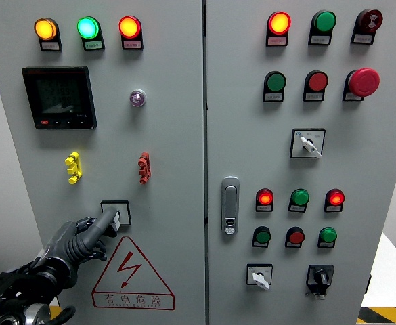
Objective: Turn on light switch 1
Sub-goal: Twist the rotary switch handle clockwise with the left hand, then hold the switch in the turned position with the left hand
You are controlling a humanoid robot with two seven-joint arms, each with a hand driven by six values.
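Reaching up from the lower left, the fingers [106, 220] of the left hand [82, 238] are seen extended, thumb and finger on the rotary switch [116, 213] on the left door [103, 156] of a grey control cabinet; its knob is gripped. The switch is set just above a red lightning warning triangle [131, 274], below yellow [74, 168] and red [144, 167] clips.

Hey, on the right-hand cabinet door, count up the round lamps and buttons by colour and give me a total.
Red flat ones: 5
Green ones: 5
Red mushroom button: 1
Dark red grilled unit: 1
Total: 12
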